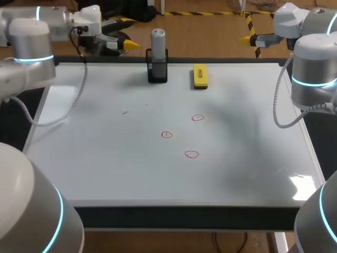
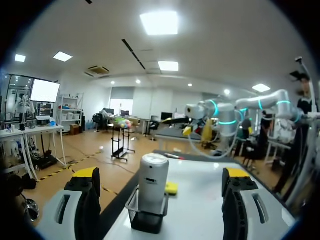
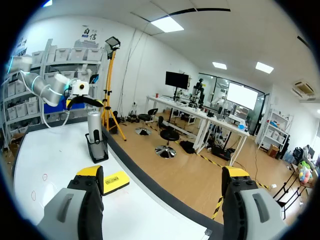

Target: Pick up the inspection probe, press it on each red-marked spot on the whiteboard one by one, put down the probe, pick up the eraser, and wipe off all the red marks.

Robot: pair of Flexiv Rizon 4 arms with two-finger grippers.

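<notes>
Whiteboard (image 1: 105, 158), probe stand (image 1: 158, 74), eraser (image 1: 200, 76), red marks (image 1: 167, 135)

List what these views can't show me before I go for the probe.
Lower end of the probe: inside its black holder, head and left wrist views.
Most of the eraser: behind the holder, left wrist view.
The red marks: tiny in right wrist view, two showing; none in left wrist view.

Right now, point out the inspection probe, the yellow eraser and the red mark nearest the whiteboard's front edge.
inspection probe (image 1: 158, 41): head view, grey upper body.
yellow eraser (image 1: 200, 75): head view, top face.
front red mark (image 1: 191, 154): head view, circle's middle.
</notes>
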